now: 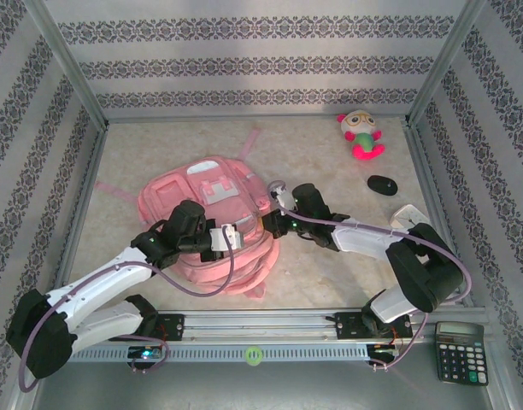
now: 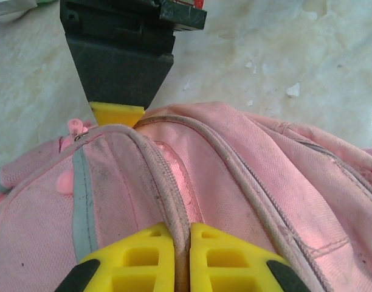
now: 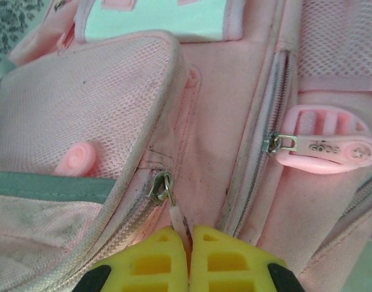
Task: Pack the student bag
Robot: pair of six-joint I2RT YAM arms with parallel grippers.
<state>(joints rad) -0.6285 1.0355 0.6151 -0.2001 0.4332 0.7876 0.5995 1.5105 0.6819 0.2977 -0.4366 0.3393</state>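
1. Pink fabric student bag [image 1: 167,195], with lighter front pockets, white trim and thin straps, lies flat on the pale marbled table [image 1: 330,265]. It sits left of centre with its front face upward, just beyond the arm bases.
2. Left gripper [image 2: 182,255]: the yellow fingertips [image 2: 137,258] are pressed together on a raised, piped ridge of the student bag's fabric. The cloth is pinched between them and rises into a fold.
3. Right gripper [image 3: 189,255]: the yellow pads are closed on a pale pink zip pull tab [image 3: 177,220]. The tab hangs from a dull metal slider [image 3: 161,187] at the corner of a mesh-fronted pocket [image 3: 95,103].
4. Second zip, right wrist view: a metal slider carries a broad pink rubber puller [image 3: 326,148]. It lies free on the bag's face, apart from the pads.
5. Top view: both arms reach inward over the student bag, the left from its near-left side and the right from its right edge.
6. Other items:
   - A white, pink and green plush toy [image 1: 361,134] lies near the far right corner.
   - A black oval object [image 1: 382,184] lies just nearer than the toy.
   - A black desk calculator [image 1: 460,351] rests at the near right, outside the rail.
   - A small green ring [image 1: 254,353] sits on the near rail between the bases.
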